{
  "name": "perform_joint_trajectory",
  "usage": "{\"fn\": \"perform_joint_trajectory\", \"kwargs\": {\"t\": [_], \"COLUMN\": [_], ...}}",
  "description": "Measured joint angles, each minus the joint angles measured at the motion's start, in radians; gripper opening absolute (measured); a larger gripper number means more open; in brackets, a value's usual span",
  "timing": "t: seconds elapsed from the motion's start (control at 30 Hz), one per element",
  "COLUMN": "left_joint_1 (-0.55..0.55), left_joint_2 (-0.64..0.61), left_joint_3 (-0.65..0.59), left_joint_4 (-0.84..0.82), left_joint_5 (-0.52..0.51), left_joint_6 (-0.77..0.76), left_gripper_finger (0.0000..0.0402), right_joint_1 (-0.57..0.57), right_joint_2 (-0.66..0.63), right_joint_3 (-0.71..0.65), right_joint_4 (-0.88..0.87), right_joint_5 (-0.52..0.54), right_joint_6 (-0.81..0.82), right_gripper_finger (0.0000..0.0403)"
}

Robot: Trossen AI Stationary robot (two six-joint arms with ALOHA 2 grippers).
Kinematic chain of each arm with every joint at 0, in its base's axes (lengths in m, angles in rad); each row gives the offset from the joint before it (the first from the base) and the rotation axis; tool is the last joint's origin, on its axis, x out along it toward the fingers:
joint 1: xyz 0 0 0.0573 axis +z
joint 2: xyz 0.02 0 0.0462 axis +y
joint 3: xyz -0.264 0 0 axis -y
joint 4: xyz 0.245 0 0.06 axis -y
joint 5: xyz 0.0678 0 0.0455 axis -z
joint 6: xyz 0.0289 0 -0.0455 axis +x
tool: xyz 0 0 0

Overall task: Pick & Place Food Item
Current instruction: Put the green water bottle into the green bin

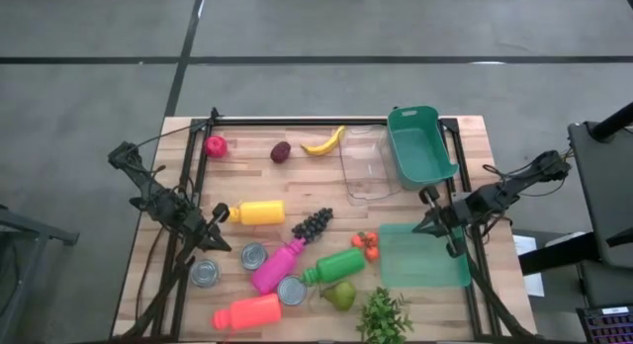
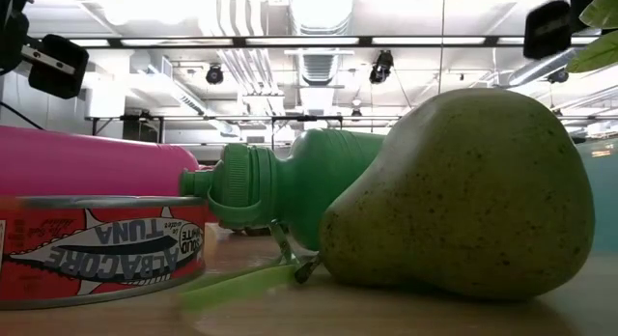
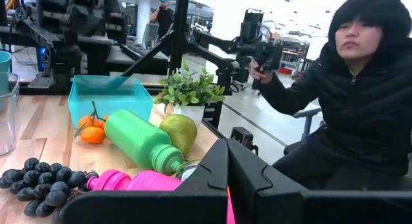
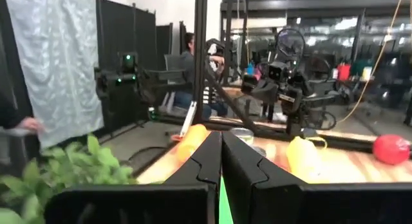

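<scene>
Left gripper [image 1: 220,235]: fingers pressed together, holding nothing, above table's left side beside yellow bottle [image 1: 257,213]. Right gripper [image 1: 427,222]: fingers together, holding nothing, by teal open box. Teal bin [image 1: 421,144]: tilted, nothing visible inside. Clear tub [image 1: 367,166]: nothing visible inside. Food loose on wooden table [image 1: 495,151]: banana [image 1: 323,142], grapes [image 1: 312,223], pear [image 1: 340,295], tangerines [image 1: 367,244]. Tin [image 2: 101,247] label reads "ALBACORE TUNA". Person seated beyond table edge.

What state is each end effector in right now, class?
Left end effector: closed, holding nothing.
Right end effector: closed, holding nothing.
</scene>
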Motion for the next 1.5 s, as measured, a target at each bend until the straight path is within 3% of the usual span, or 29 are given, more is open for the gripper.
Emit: {"fn": "perform_joint_trajectory", "kwargs": {"t": [0.17,0.33,0.63,0.97,1.17,1.3,1.5], "left_joint_1": [0.0,0.0,0.0,0.0,0.0,0.0,0.0], "left_joint_2": [0.0,0.0,0.0,0.0,0.0,0.0,0.0], "left_joint_3": [0.0,0.0,0.0,0.0,0.0,0.0,0.0], "left_joint_4": [0.0,0.0,0.0,0.0,0.0,0.0,0.0], "left_joint_5": [0.0,0.0,0.0,0.0,0.0,0.0,0.0], "left_joint_6": [0.0,0.0,0.0,0.0,0.0,0.0,0.0], "left_gripper_finger": [0.0,0.0,0.0,0.0,0.0,0.0,0.0], "right_joint_1": [0.0,0.001,0.014,0.007,0.007,0.007,0.007], "right_joint_2": [0.139,0.334,0.683,0.933,1.036,1.094,1.186], "right_joint_3": [0.208,0.374,0.659,0.994,1.211,1.241,1.199], "right_joint_4": [-0.244,-0.295,-0.333,-0.463,-0.869,-1.036,-0.939], "right_joint_5": [-0.005,-0.013,-0.041,-0.049,-0.117,-0.111,-0.11], "right_joint_6": [0.122,0.191,0.104,0.055,0.046,0.202,0.191], "right_gripper_finger": [0.0008,0.0008,0.0008,0.0008,0.0008,0.0008,0.0008]}}
